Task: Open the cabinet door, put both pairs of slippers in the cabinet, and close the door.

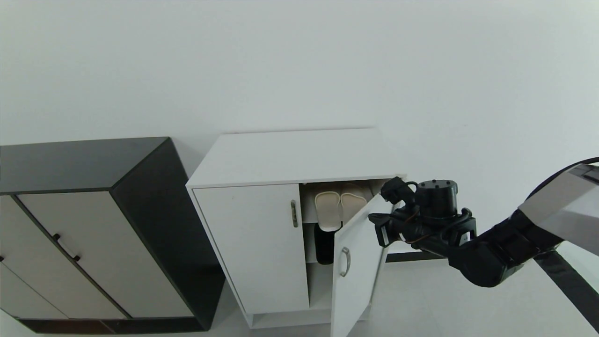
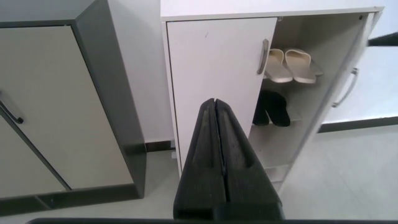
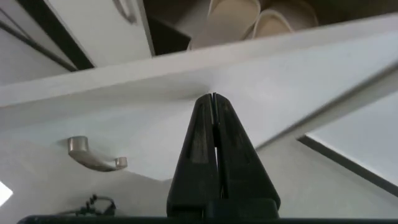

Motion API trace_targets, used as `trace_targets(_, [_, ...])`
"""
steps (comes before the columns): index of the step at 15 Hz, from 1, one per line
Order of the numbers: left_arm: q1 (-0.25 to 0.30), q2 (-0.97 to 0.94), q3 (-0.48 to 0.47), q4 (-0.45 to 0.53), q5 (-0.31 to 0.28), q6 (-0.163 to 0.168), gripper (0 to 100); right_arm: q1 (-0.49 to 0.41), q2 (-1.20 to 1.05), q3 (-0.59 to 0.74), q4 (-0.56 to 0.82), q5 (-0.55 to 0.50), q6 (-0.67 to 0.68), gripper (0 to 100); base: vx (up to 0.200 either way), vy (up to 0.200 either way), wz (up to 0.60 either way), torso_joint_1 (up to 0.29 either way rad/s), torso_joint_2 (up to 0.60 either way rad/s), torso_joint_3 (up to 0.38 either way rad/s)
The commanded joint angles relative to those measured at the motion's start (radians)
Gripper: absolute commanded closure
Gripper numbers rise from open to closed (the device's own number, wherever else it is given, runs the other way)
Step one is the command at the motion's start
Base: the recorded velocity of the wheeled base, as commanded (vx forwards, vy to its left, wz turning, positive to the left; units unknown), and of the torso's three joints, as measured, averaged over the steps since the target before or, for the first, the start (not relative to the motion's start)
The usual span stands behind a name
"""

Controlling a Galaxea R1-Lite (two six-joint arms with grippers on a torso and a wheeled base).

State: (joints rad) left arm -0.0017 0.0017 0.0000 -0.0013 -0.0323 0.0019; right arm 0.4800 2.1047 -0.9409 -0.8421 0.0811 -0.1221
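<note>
Overall, the scene reads as follows:

- A pale, bare floor meets a plain white wall, with a dark baseboard strip running along the join to the right of the furniture.
- The white cabinet stands against the wall. Just beside it on the robot's left is a dark cabinet with pale doors.
- The white cabinet's left door is closed, while its right door hangs partly open, swung out toward the robot.
- A beige pair of slippers lies side by side on the upper shelf. A black pair of slippers sits on the shelf just below it.
- The right gripper is at the outer face of the open door, near its top edge and above the door handle. Its fingers are pressed together with nothing between them.
- The left gripper hangs well in front of the closed left door. Its fingers are also pressed flat together and hold nothing.
- Whether the right fingertips actually touch the door panel cannot be told.
- From the head view, the open door hides the right part of the cabinet's inside and part of the black pair. The lowest compartment is barely visible.
- The dark cabinet is cut off at the left edge of the head view, and the right arm covers part of the baseboard.
</note>
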Motion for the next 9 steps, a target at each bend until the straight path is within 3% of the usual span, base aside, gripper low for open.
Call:
trace_targets(1, [0.0, 0.0, 0.0, 0.0, 0.0, 0.0, 100, 0.002, 0.064, -0.076, 0.002, -0.004, 0.021, 100, 0.0, 0.0, 0.0, 0.0, 0.0, 0.0])
trace_targets(9, [0.0, 0.0, 0.0, 0.0, 0.0, 0.0, 100, -0.004, 0.212, -0.309, 0.006, -0.053, 0.05, 100, 0.0, 0.0, 0.0, 0.0, 0.0, 0.0])
